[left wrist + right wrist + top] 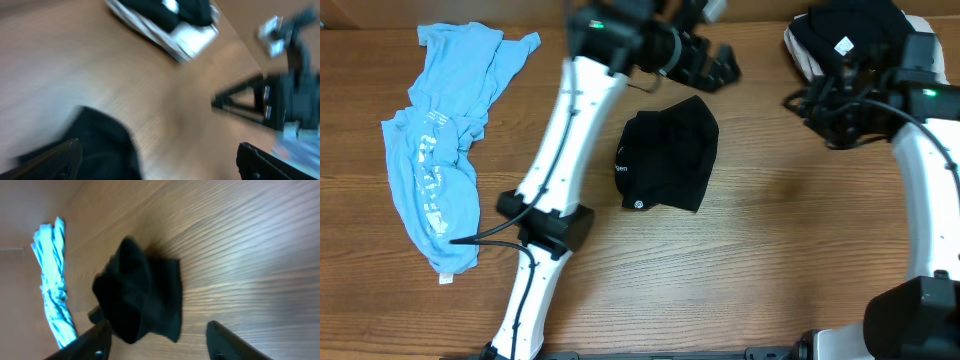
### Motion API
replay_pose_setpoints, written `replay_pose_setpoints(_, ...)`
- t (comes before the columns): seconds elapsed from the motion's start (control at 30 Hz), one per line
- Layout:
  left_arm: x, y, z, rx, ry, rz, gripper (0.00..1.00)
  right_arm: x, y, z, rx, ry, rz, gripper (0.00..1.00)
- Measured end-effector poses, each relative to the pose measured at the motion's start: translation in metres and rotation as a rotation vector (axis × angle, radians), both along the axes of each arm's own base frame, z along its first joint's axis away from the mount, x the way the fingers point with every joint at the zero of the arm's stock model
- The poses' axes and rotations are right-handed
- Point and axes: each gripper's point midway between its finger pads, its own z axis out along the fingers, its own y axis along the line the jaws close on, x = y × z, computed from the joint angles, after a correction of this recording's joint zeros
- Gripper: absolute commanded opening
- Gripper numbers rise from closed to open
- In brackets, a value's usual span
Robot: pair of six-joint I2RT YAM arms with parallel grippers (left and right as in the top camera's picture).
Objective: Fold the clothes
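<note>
The small black folded shirt (670, 155) lies at the centre of the brown wooden surface (770, 250). It is bunched and rounded rather than flat, and neither arm is touching it. The crumpled light-blue tee with white print (435, 160) lies at 9 o'clock, well apart from the shirt and not yet folded. A stack of folded black and white garments (850, 35) sits at 1 o'clock, close to the far edge.

The left end effector (160, 165) is spread wide and empty above the surface near 12 o'clock. The right end effector (160, 342) is also parted and holds nothing, with only bare wood between its fingers and the black shirt lying ahead of it.

- **Loose fold:** I judge the black bundle to be loosely folded, so a brush from either arm could flop it open.
- **Snagged hem:** The left arm's black cable (485, 238) runs just beside the tee's lower hem. It could catch the hem and drag the tee when the arm swings toward 9 o'clock.
- **Crowded stack:** The right arm crowds the stack at 1 o'clock, and a careless turn there could push it off the edge.
- **Uneven grasp:** The tee is twisted, so a grasp may take several layers at once and fold it crooked.
</note>
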Motion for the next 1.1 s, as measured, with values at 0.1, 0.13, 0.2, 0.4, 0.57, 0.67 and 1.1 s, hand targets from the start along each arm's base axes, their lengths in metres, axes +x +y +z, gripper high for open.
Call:
replay_pose_setpoints(0.1,0.015,0.038,0.011,0.047,-0.040,0.107,1.00,-0.003,0.039,-0.013,-0.049,0.029,0.089,0.73)
replay_pose_setpoints(0.13,0.018,0.051,0.009,0.074,-0.038,0.144,1.00,-0.005,0.051,-0.019,-0.065,0.045,0.111,0.73)
replay_pose_setpoints(0.2,0.027,0.077,0.002,0.132,-0.027,0.217,1.00,-0.008,0.074,-0.035,-0.101,0.084,0.148,0.71)
replay_pose_setpoints(0.4,0.039,0.129,-0.019,0.300,-0.005,0.371,1.00,-0.010,0.112,-0.093,-0.171,0.211,0.190,0.58)
replay_pose_setpoints(0.57,0.043,0.141,-0.035,0.374,0.017,0.407,1.00,-0.017,0.114,-0.124,-0.205,0.316,0.160,0.25)
replay_pose_setpoints(0.67,0.044,0.144,-0.046,0.402,0.044,0.410,1.00,-0.027,0.108,-0.133,-0.231,0.375,0.152,0.04)
replay_pose_setpoints(1.1,0.044,0.146,-0.076,0.454,0.113,0.403,1.00,-0.067,0.068,-0.153,-0.424,0.537,0.115,0.04)
